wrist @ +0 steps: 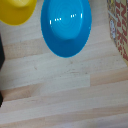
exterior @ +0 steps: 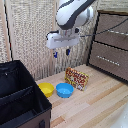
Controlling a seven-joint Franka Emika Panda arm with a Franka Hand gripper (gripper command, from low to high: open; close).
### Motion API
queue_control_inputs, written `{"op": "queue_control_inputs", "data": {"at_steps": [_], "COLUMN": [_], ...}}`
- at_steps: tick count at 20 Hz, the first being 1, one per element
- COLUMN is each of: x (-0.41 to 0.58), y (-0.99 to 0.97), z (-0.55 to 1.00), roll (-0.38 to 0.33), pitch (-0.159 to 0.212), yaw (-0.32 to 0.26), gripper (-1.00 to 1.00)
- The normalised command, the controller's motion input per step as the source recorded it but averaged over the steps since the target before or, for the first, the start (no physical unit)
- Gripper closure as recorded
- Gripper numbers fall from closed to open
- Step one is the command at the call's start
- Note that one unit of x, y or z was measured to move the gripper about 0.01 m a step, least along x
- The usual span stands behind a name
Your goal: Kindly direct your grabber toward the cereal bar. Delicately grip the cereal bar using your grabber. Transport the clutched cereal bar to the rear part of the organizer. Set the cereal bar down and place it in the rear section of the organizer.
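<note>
**Robot arm poised above two bowls, cereal bar waiting beside them**

Closest to the camera sits the organizer [exterior: 20,97], a big black fabric case with inner dividers, filling the lower corner on the exterior view's left. Its sections look empty from this angle.

Beyond it, on the pale wooden table [exterior: 95,107], a yellow bowl [exterior: 47,89] and a blue bowl [exterior: 64,90] stand side by side, nearly touching. Just past the blue bowl, toward the exterior view's right, the cereal bar [exterior: 77,78] rests tilted with its printed face showing; it is a flat yellow-orange box with red markings. A brown wooden drawer cabinet [exterior: 111,45] stands behind, on the exterior view's right.

The grabber [exterior: 61,52] hangs in the air above the bowls, holding nothing, its two short blue-tipped fingers fully apart. The wrist view looks straight down onto the blue bowl [wrist: 65,25], with the yellow bowl [wrist: 17,10] and only an edge of the cereal bar [wrist: 119,27] at the margins.

Judging from this, the grabber is not yet lined up over the box. Coming down from here, it would likely strike the blue bowl. The tilted box could also slide or topple if pinched off-centre. Carrying it to the organizer's rear section means passing over both bowls.
</note>
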Motion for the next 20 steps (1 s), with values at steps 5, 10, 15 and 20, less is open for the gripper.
{"op": "queue_control_inputs", "data": {"at_steps": [5, 10, 15, 20], "x": [0.000, -0.004, -0.038, -0.141], "y": [-0.48, -0.75, -0.66, -0.36], "z": [-0.14, -0.16, -0.12, -0.20], "roll": [0.009, 0.033, 0.036, 0.001], "pitch": [-0.069, -0.091, -0.070, 0.015], "yaw": [-0.014, -0.027, -0.011, 0.072], "gripper": [-1.00, -1.00, -1.00, -1.00]}}
